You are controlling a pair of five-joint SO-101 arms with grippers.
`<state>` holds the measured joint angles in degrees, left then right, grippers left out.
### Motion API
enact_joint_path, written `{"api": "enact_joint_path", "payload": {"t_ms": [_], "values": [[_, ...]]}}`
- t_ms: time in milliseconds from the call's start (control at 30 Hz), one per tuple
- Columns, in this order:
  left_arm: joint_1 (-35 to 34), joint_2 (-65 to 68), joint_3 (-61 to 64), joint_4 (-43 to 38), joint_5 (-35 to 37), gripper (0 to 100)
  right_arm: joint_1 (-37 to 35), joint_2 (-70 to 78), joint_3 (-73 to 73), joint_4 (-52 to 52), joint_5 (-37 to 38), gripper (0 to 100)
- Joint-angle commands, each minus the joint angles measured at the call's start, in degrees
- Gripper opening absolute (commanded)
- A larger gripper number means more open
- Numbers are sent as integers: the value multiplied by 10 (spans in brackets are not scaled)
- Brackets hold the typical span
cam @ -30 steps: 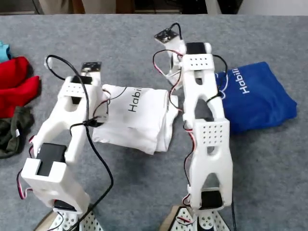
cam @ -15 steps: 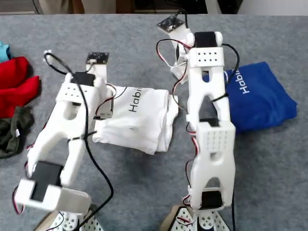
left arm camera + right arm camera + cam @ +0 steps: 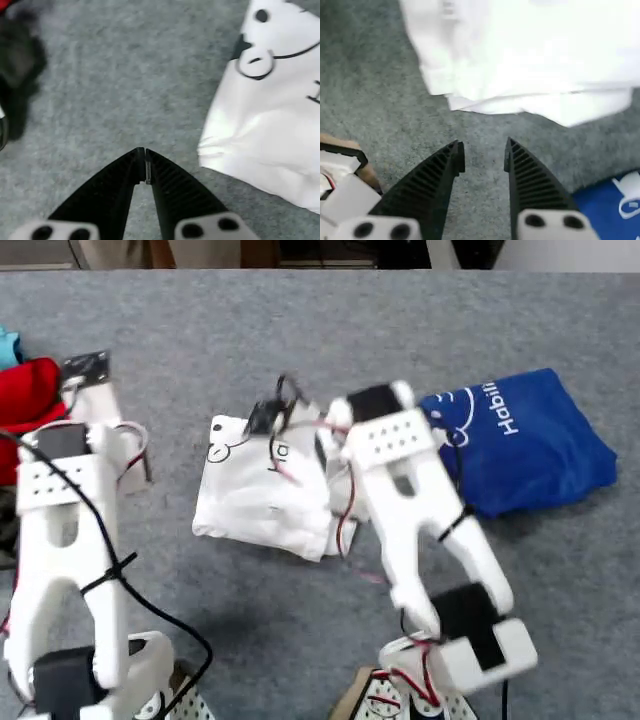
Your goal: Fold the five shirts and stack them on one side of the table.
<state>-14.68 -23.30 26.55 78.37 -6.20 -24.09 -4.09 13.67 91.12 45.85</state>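
Worktop: grey, fuzzy
White shirt: folded, middle
Blue shirt: folded, near right edge
Left end effector: closed, empty
Right end effector: open, empty

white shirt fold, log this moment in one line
white shirt: folded, centre | blue shirt: folded, beside it | left hand: shut, empty, over table | right hand: open, near white shirt's edge

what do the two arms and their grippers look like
The left arm and right arm are white blocky plastic with grids of small holes, black motors at the joints and loose black and red wires. The left gripper and right gripper have black, ribbed, pointed fingers on white bases.
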Motion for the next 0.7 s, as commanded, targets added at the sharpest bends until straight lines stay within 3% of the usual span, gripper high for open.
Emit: {"api": "enact_joint_path", "payload": {"t_ms": [0,267,667], "values": [[-45,-30,25,0,-20,19,-41,-65,73,-51,39,155],[-105,-67,76,-1,-51,19,-98,-75,161,-173,39,156],[-135,-105,84,1,-66,19,-32,39,188,-304,40,116]]}}
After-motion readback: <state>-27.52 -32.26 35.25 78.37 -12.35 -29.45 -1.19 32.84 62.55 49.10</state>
